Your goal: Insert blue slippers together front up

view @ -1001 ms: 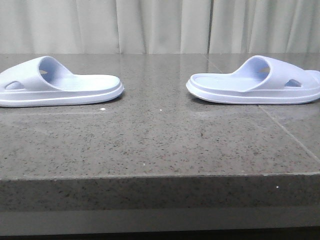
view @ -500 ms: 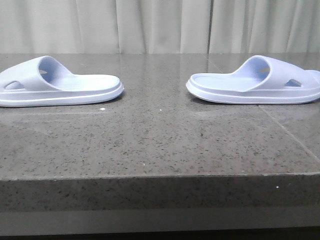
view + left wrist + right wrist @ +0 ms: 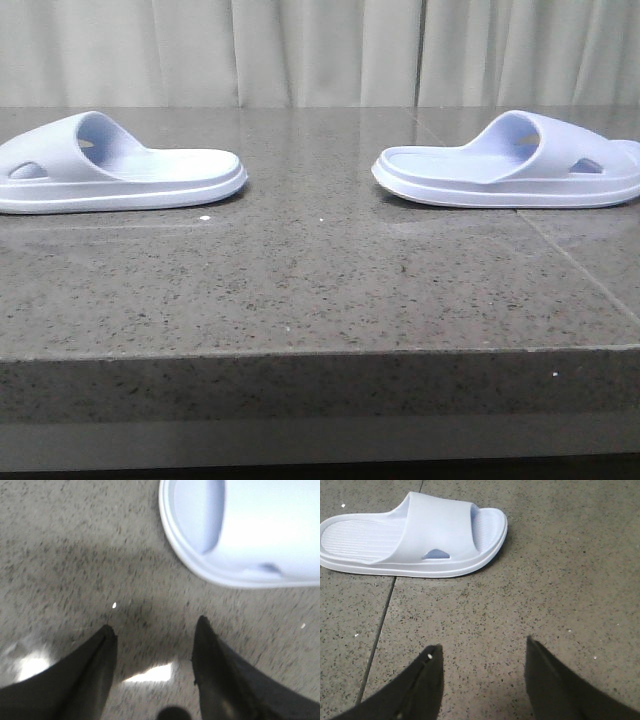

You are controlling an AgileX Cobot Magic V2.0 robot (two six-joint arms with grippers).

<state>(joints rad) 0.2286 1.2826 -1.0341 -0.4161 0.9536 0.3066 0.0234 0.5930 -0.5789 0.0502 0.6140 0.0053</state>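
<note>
Two pale lavender-blue slippers lie flat on the dark speckled stone table, heels toward each other. The left slipper (image 3: 110, 170) is at the left edge, the right slipper (image 3: 515, 165) at the right edge. Neither arm shows in the front view. In the left wrist view my left gripper (image 3: 155, 630) is open and empty above bare stone, apart from the left slipper (image 3: 245, 530). In the right wrist view my right gripper (image 3: 482, 650) is open and empty, well short of the right slipper (image 3: 415, 535).
The stone table (image 3: 320, 280) has a seam line running near the right slipper (image 3: 380, 630) and a front edge (image 3: 320, 350) close to the camera. Pale curtains hang behind the table.
</note>
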